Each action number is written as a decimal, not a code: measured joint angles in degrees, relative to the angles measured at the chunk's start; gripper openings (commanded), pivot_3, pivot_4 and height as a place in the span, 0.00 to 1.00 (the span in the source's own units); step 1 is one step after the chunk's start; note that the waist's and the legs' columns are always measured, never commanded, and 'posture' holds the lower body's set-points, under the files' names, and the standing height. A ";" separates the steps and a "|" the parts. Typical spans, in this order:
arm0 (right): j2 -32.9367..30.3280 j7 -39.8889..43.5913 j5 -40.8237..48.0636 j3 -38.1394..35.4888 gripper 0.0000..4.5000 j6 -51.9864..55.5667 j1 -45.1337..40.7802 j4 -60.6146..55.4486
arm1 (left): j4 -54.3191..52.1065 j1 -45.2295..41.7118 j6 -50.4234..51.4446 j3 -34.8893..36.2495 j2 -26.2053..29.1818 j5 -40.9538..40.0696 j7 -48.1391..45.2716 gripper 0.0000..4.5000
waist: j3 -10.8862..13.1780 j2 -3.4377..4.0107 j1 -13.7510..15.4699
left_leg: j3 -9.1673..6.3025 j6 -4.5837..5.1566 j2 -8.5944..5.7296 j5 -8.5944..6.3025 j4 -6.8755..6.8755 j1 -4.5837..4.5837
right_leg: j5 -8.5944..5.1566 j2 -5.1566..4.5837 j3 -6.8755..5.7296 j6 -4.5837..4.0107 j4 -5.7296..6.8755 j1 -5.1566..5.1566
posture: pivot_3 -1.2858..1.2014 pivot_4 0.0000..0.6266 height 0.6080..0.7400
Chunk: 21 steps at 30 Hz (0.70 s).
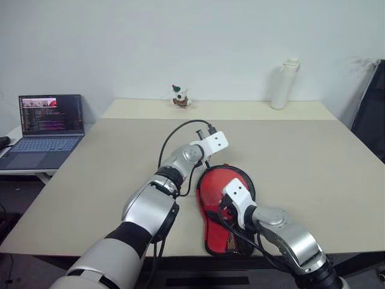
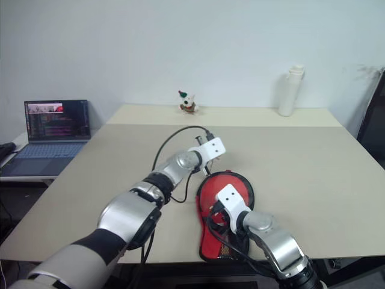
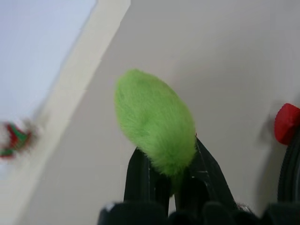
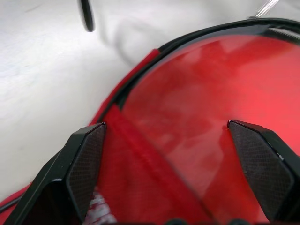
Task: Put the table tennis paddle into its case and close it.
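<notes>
Case [image 1: 225,208] lies red-side up on the counter [image 1: 313,162]; left tool [image 3: 174,180] pinches its green pompom pull [image 3: 154,119] to draw the zip, right tool [image 4: 166,154] spread wide, steadying it.

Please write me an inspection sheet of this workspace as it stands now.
Surface: beige table, mostly bare.
Job's things: red case flat near the front edge; green pompom pinched.
Clutter: white bottle and small figurine at the far edge.
Grippers: left gripper shut on the pompom; right gripper open over the case.
Cables: black cable looping at the left wrist.
Surroundings: open laptop on a side table, white wall.
</notes>
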 measured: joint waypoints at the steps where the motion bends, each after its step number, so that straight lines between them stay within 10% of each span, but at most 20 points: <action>1: 0.11 -0.28 -0.13 0.00 1.00 0.33 0.43 -0.64 | 0.07 -0.20 -0.72 -0.88 -0.70 1.09 0.90 0.00 | 0.00 0.00 0.09 | 0.01 0.00 0.00 0.00 0.00 -0.01 | 0.00 -0.01 0.00 0.01 -0.01 0.00 | 0.52 0.24 1.00; 21: 1.19 -2.16 -0.51 -0.18 1.00 2.02 2.76 -3.64 | 0.90 -1.63 -10.42 -3.68 -11.18 6.38 0.96 0.00 | 0.00 -0.01 1.05 | 0.00 0.00 -0.03 -0.01 -0.02 -0.04 | -0.03 -0.02 -0.01 0.06 -0.06 -0.01 | 0.52 0.24 1.00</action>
